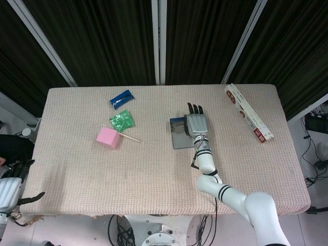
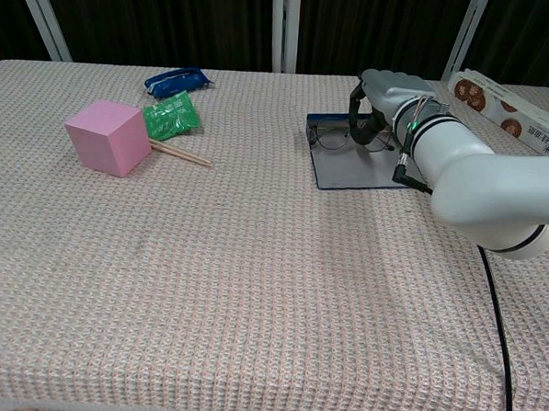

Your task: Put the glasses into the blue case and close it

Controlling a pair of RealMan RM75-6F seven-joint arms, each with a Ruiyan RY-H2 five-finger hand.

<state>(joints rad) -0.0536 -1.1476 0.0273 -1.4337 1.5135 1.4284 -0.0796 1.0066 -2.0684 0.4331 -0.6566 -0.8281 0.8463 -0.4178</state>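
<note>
The thin-framed glasses [image 2: 336, 135] hang at the far left part of the blue case [image 2: 364, 173], which lies open and flat on the table. My right hand [image 2: 379, 102] holds them from above by the frame, fingers curled down around it. From the head view the right hand [image 1: 196, 124] covers the case's far right corner, and the glasses [image 1: 178, 124] stick out to its left over the case [image 1: 180, 139]. Whether the glasses touch the case I cannot tell. At the table's near left corner my left hand [image 1: 13, 185] holds nothing, its fingers apart.
A pink cube [image 2: 108, 137] with a wooden stick [image 2: 180, 154] beside it stands at the left. Behind it lie a green packet [image 2: 171, 115] and a blue packet [image 2: 177, 78]. A long printed box [image 2: 510, 109] lies along the far right edge.
</note>
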